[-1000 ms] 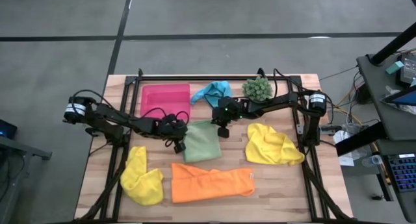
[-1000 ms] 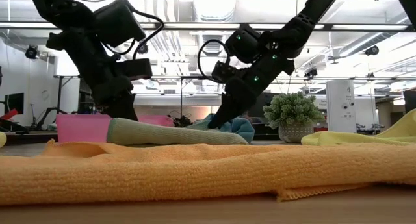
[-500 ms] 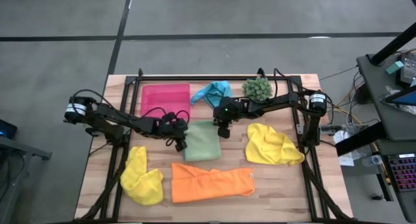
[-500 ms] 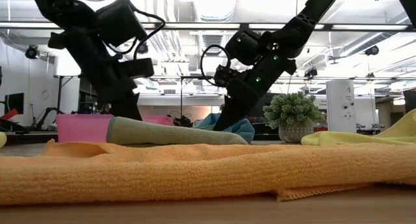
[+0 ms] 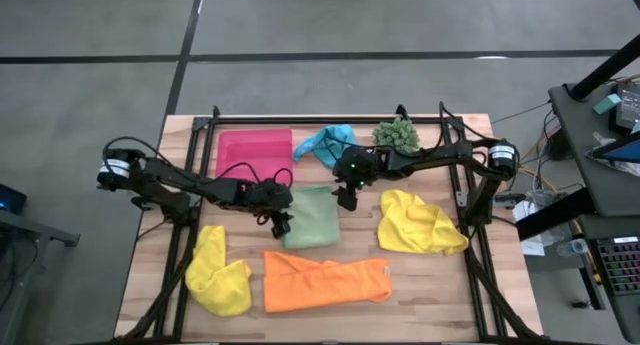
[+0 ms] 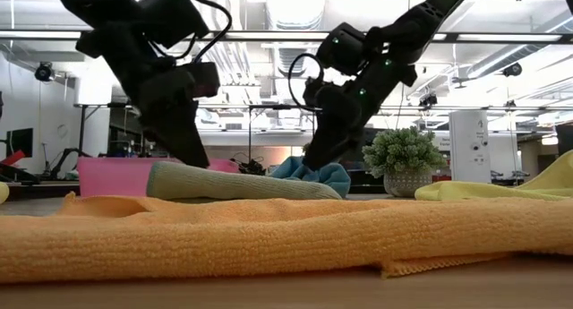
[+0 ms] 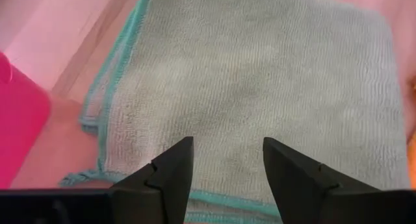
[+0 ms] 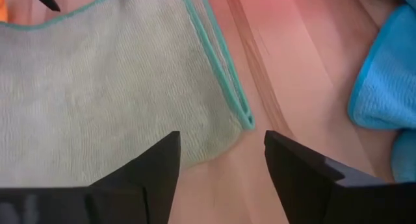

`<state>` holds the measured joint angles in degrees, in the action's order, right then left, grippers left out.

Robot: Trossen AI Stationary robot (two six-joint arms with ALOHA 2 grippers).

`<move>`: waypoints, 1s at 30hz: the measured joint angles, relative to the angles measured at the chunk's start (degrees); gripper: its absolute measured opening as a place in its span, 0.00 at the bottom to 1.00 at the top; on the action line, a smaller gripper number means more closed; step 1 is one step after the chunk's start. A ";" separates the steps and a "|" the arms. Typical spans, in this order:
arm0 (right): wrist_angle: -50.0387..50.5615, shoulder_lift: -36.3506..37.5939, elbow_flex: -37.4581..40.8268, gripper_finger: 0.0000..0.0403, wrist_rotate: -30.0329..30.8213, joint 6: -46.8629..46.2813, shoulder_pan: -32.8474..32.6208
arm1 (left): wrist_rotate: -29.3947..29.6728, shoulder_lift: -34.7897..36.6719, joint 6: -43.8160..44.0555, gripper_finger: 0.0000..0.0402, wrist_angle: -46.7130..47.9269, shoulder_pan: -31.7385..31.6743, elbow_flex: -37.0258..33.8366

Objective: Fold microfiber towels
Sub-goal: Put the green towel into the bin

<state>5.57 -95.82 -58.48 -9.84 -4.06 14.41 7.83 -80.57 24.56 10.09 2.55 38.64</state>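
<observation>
1. The table (image 5: 150, 255) is a pale wooden top with a black frame running along its sides, standing on a grey floor (image 5: 100, 45) crossed by dark seams.
2. The light green towel (image 5: 311, 216) lies folded flat near the middle of the table, a teal hem showing along its edges in both wrist views.
3. The left gripper (image 5: 283, 224) hangs over the left edge of that towel, fingers spread and holding nothing; in its wrist view the cloth lies just beyond its fingers (image 7: 170, 167).
4. The right gripper (image 5: 347, 198) hangs at the towel's far right corner, jaws likewise spread and empty, with bare wood between them in its wrist view.
5. The turquoise towel (image 5: 328, 141) lies crumpled by the far edge, between the pink tray (image 5: 254, 151) and the spiky green plant ball (image 5: 396, 135).
6. The orange towel (image 5: 325, 281) stretches along the near edge, roughly folded into a long strip.
7. One yellow towel (image 5: 218, 272) is bunched at the near left corner; the other yellow towel (image 5: 419, 223) lies rumpled by the right edge.
8. To the right of the table stands a dark desk (image 5: 590, 95) with cables and equipment.
9. The low view looks across the orange cloth into a large workshop with a ceiling (image 6: 269, 4) of beams and strip lights, and a white cabinet (image 6: 470, 134) at the back.
</observation>
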 joint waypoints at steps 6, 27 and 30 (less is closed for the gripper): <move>1.21 0.21 0.27 0.53 0.00 -0.02 0.00 | -3.41 0.15 1.11 0.42 0.00 0.03 0.90; 1.68 0.10 0.38 0.53 -0.01 -1.18 0.00 | -18.90 3.70 29.97 0.42 2.91 2.06 3.85; 1.89 0.08 0.40 0.53 -0.04 -6.90 0.00 | -19.49 4.21 40.15 0.42 2.95 4.39 3.08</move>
<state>7.46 -95.74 -58.08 -9.89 -10.95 14.41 -11.66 -76.36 64.71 13.04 6.94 41.72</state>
